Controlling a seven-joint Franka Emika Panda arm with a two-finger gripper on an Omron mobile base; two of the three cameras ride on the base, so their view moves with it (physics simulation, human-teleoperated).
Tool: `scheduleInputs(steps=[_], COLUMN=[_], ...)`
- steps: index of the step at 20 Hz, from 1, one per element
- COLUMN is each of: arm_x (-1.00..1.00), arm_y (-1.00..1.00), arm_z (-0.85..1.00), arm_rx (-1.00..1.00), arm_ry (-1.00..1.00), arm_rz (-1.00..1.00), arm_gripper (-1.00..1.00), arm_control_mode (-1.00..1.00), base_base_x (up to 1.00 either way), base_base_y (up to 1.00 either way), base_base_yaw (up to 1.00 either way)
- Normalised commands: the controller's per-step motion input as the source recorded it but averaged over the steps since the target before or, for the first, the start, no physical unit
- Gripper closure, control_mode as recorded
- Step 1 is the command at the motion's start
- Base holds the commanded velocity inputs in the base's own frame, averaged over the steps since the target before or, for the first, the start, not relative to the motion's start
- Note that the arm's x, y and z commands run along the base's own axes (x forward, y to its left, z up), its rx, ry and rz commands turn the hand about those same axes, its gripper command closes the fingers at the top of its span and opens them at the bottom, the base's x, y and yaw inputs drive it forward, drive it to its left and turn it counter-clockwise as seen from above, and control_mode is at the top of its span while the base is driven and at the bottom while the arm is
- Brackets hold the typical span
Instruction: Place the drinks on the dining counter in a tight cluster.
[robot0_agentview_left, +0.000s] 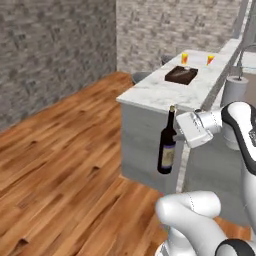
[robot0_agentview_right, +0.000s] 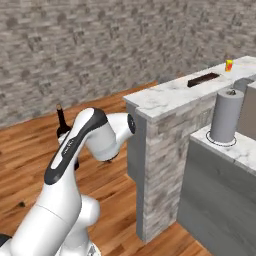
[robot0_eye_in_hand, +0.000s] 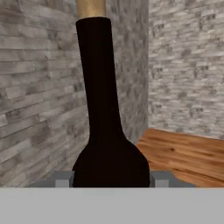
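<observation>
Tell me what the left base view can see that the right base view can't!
Left base view alone: the tall dark wine bottle's whole body and label held in the gripper in front of the counter's grey side, plus two small orange-yellow cups. Right base view alone: the grey paper-towel roll standing whole on a lower marble worktop, and a brick-faced counter end. Both: the bottle, the white marble dining counter, the flat dark tray, wooden floor, brick walls.

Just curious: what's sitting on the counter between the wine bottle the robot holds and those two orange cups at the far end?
A dark tray on the counter, seen in the left base view.
</observation>
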Motion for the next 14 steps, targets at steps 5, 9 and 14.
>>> scheduleInputs(steps=[5,9,14], arm_x=[0.0,0.0,0.0], arm_y=[0.0,0.0,0.0], arm_z=[0.0,0.0,0.0], arm_rx=[0.0,0.0,0.0], arm_ry=[0.0,0.0,0.0], arm_rz=[0.0,0.0,0.0], arm_gripper=[1.0,1.0,1.0], arm_control_mode=[1.0,1.0,1.0], base_base_x=[0.59,0.7,0.74], base_base_y=[1.0,1.0,1.0], base_base_yaw=[-0.41,-0.48,-0.5])
